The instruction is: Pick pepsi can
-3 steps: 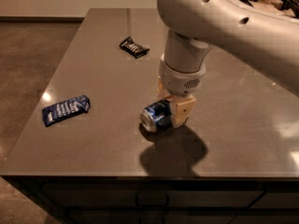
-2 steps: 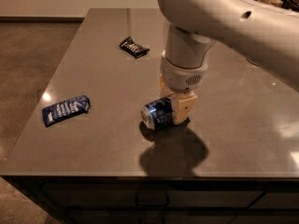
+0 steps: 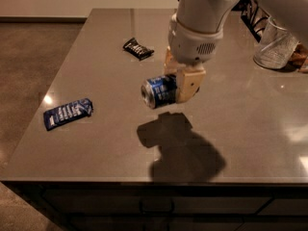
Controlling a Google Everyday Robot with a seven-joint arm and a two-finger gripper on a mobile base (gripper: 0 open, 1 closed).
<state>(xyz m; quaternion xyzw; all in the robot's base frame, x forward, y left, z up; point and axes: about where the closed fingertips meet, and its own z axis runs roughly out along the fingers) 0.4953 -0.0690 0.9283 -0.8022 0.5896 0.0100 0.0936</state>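
Note:
The pepsi can (image 3: pixel 158 91) is a small blue can with a silver end, lying sideways in the air above the grey table (image 3: pixel 96 148). My gripper (image 3: pixel 177 83) hangs from the big white arm and is shut on the can, with one tan finger (image 3: pixel 187 83) in front of it. The can's silver end points left toward the camera. Its shadow falls on the table just below and to the right.
A flat blue snack wrapper (image 3: pixel 67 112) lies at the table's left edge. A small black snack bar (image 3: pixel 138 49) lies farther back. A clear glass vessel (image 3: pixel 275 46) stands at the back right, next to dark objects.
The can was lying on the table between the fingers; now it is lifted clear of the surface in my gripper, and the arm has risen.

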